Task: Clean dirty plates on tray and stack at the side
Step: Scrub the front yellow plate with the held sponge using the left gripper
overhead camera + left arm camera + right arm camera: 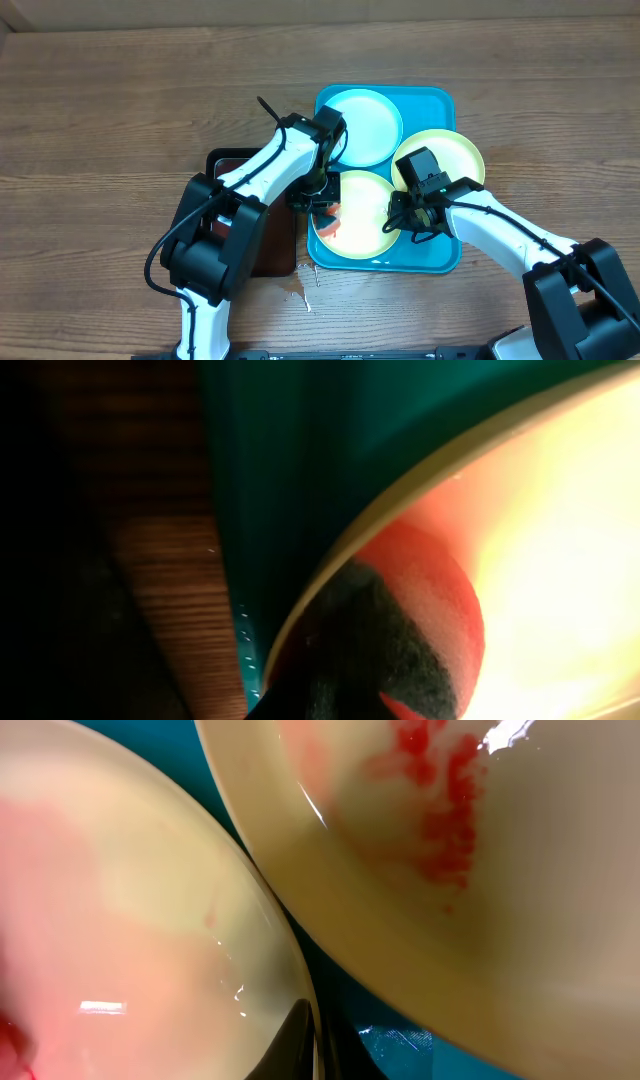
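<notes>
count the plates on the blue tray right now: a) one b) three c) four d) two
b: the white plate, the right yellow-green plate and the front yellow-green plate all lie on the blue tray.

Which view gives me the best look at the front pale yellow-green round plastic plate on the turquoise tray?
Overhead: it shows nearly the whole front plate on the tray, with red at its left edge. Left wrist shows only a blurred rim section and a red patch; right wrist shows a close, pink-tinted part of it.
</notes>
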